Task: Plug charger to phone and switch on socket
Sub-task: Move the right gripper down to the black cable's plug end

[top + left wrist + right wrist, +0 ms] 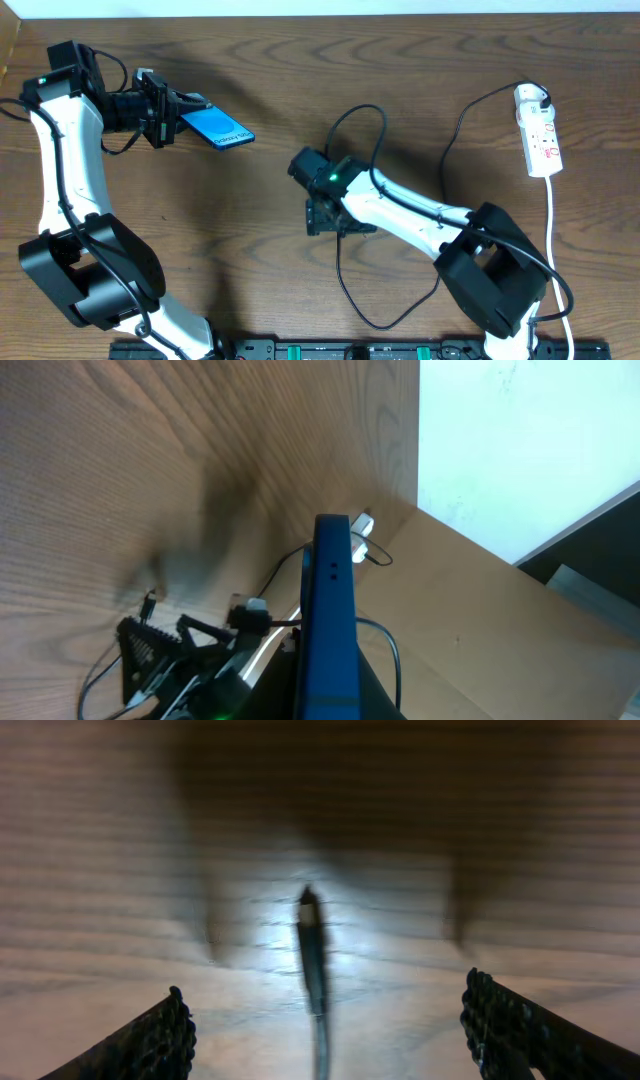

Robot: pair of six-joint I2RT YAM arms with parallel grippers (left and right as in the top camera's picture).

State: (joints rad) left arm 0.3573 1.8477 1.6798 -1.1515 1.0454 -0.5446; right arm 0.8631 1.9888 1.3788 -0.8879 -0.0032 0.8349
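My left gripper (pixel 172 117) is shut on the phone (pixel 216 127), a slim slab with a blue screen, and holds it tilted above the table at the upper left. The left wrist view shows the phone (pixel 333 610) edge-on, rising from between the jaws. The charger (pixel 340 265) is a thin black cable looping across the middle of the table. Its small plug tip (pixel 311 935) lies flat on the wood. My right gripper (pixel 325 1025) hangs open just over it, with fingers (pixel 150 1042) wide on either side and touching nothing. The white socket (pixel 538 130) lies at the far right.
The socket's white cord (pixel 556 240) runs down the right side toward the front edge. A white plug head (pixel 541 99) sits in the socket's far end. More charger cable loops near the front (pixel 400 318). A black rail (pixel 350 350) lines the front edge.
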